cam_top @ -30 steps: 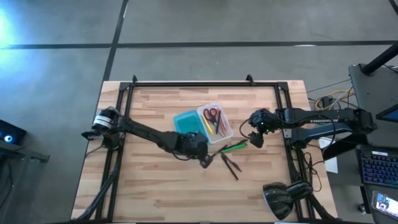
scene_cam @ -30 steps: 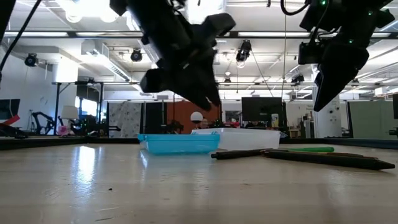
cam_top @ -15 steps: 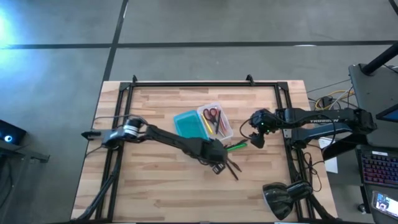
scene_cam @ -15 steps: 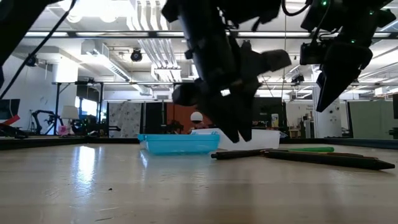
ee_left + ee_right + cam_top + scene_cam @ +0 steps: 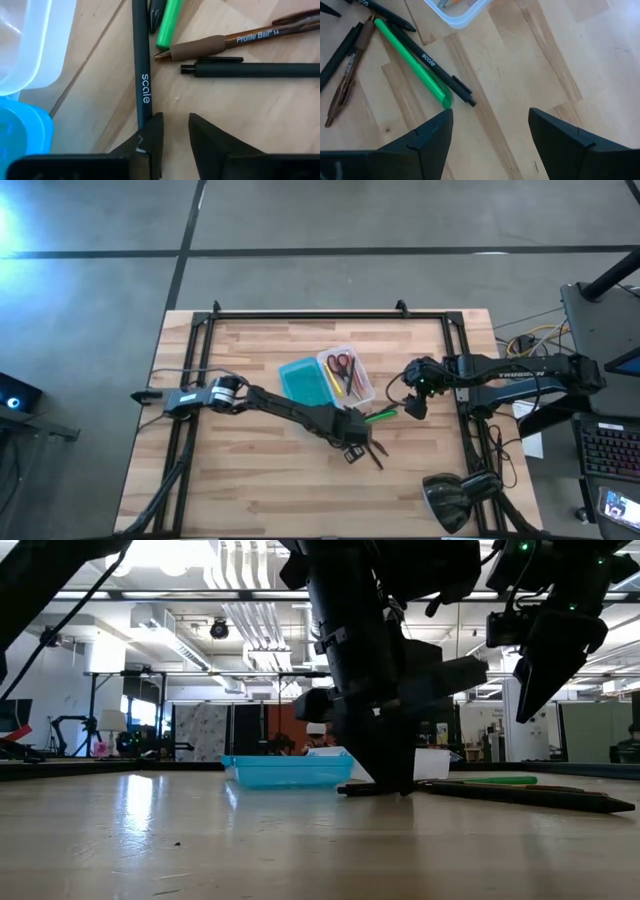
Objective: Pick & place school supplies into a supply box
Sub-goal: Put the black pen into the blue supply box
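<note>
We see the supply box (image 5: 327, 379) open mid-counter (image 5: 250, 480), scissors (image 5: 340, 364) inside. Just beside it, loose pens (image 5: 376, 417) lie half hidden under the left tool (image 5: 362, 447), fingers slightly apart, gripping nothing. Right tool (image 5: 409, 406) hovers nearby, fingers apart.
</note>
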Controlling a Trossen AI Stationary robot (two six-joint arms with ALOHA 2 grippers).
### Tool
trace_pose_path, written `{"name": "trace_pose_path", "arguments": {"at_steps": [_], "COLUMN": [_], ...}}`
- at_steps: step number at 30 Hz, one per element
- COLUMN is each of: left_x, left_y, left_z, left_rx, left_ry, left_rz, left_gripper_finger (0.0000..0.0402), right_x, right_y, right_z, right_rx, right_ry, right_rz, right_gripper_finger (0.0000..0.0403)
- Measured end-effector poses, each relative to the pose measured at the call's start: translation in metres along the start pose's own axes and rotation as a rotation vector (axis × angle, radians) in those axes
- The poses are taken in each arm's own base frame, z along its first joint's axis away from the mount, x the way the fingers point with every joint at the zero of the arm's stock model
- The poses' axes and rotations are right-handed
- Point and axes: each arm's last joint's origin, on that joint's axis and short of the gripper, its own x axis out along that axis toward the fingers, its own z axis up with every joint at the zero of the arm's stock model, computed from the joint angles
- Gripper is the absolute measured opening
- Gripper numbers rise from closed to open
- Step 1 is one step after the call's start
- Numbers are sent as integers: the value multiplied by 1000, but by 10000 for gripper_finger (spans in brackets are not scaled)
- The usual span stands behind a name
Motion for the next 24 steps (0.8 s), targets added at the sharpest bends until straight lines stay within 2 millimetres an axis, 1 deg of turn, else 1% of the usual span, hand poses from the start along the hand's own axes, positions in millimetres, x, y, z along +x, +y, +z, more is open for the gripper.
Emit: {"name": "trace_pose_path", "arguments": {"at_steps": [4,6,11,14,19,22,24], "left_x": [0,0,-1,-8,-35,-43,-44], "left_y": [1,1,2,4,10,17,20], "left_z": [0,0,2,4,16,23,26], "left_rx": [37,48,49,25,-20,-42,-32], "left_ry": [-2,-2,31,55,14,-17,-39], "left_rz": [6,4,-40,-73,-115,-104,-76], "left_gripper_finger": [22,6,0,0,0,0,0], "right_x": [0,0,0,0,0,0,0], "right_y": [0,0,0,0,0,0,0], "right_z": [0,0,0,0,1,1,1], "right_rx": [0,0,1,13,16,16,16], "right_ry": [-1,-3,-4,-7,-12,-14,-14], "right_rz": [0,-4,-7,-8,-8,-8,-8], "right_gripper_finger": [249,249,249,249,249,249,249]}}
